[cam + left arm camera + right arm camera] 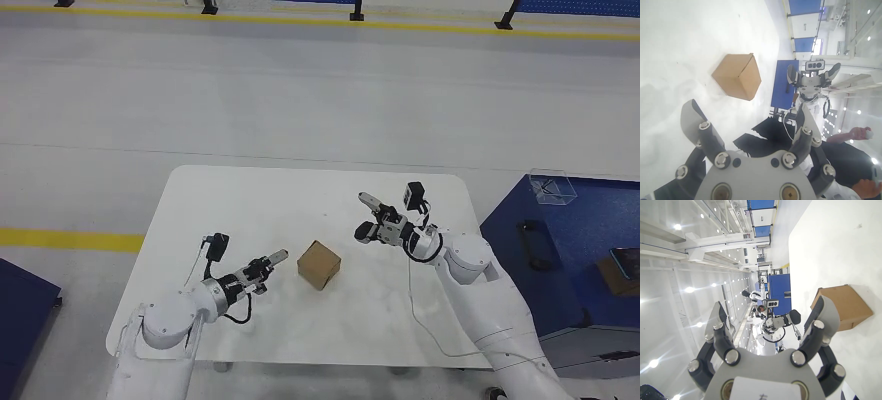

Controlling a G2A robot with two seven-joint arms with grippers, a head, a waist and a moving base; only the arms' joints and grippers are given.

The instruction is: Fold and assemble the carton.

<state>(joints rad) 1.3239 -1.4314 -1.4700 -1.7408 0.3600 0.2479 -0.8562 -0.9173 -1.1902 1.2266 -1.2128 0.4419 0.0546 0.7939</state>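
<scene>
the carton (319,265) sits on the table (230,210) as a closed cube, between the two grippers and touching neither; the faces in view look folded shut, though one seam shows a thin gap, so i judge the folding about done, with perhaps a last tuck or press left; its underside is hidden; the left gripper (272,262) hangs just beside it, fingers spread wide, holding nothing; the right gripper (363,217) is near, likewise wide and empty
</scene>
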